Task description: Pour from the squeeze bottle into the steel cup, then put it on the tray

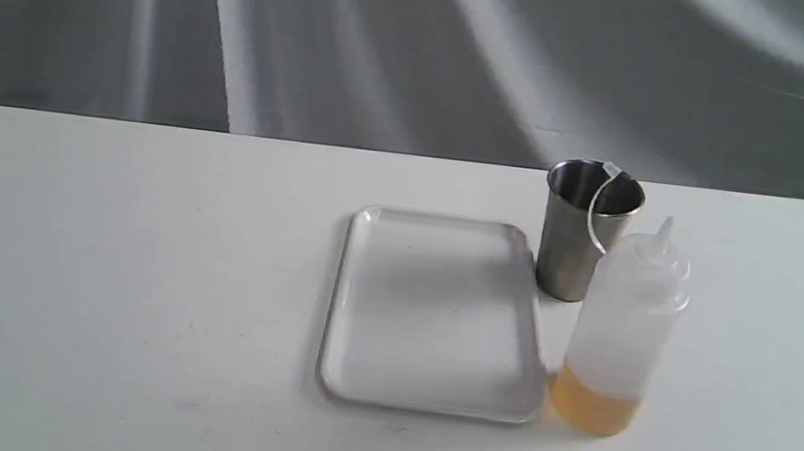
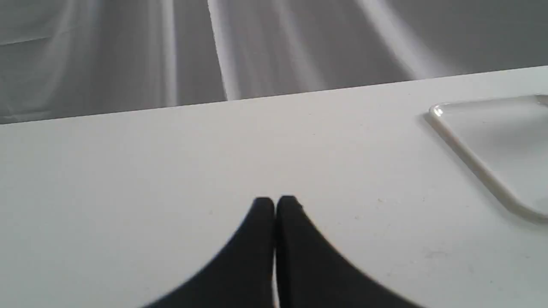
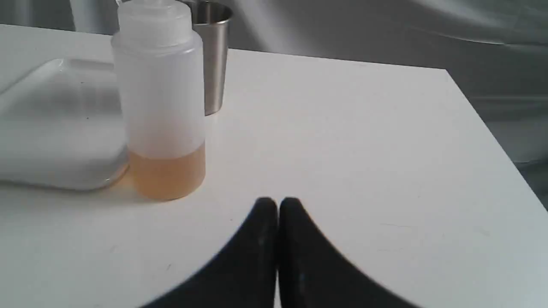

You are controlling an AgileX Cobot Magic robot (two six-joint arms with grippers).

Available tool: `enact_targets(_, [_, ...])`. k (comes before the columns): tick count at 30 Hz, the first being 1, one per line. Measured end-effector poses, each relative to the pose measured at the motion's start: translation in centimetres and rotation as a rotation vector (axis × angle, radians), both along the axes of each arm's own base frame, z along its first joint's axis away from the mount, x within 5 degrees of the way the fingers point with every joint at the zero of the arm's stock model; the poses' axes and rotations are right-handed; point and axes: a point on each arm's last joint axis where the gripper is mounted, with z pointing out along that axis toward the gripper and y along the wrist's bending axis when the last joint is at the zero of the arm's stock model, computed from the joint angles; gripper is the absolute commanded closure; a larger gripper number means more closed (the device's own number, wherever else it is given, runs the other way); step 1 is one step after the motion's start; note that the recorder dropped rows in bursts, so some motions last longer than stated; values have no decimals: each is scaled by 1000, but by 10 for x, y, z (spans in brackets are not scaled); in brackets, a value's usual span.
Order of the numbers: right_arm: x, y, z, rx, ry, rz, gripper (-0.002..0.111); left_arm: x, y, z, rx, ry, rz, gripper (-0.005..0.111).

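1. Black right jaws, pressed shut and empty, hung right of the tray (image 1: 436,320); the left jaws, likewise shut, hung off its left side.
2. The squeeze bottle (image 1: 620,334) stood upright at the tray's near right corner, between tray and right jaws, nearer that arm.
3. The steel cup (image 1: 569,252) stood by the tray's far right corner.

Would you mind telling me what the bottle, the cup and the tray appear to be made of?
Squeeze bottle: soft-looking translucent plastic; amber liquid shows through. Steel cup: brushed metal, probably steel; dull grey sheen. Tray: glossy white, likely plastic; its rim catches highlights.
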Motion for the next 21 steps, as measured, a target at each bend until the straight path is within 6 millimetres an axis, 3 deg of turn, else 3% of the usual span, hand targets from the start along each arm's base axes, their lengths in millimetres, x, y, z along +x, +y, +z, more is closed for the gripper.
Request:
enact_targets(9, [-1, 1, 1, 49, 16, 1, 108, 0, 0, 0, 0, 0, 0, 107])
enact_targets(21, [-19, 4, 84, 60, -192, 10, 108, 0, 0, 0, 0, 0, 0, 107])
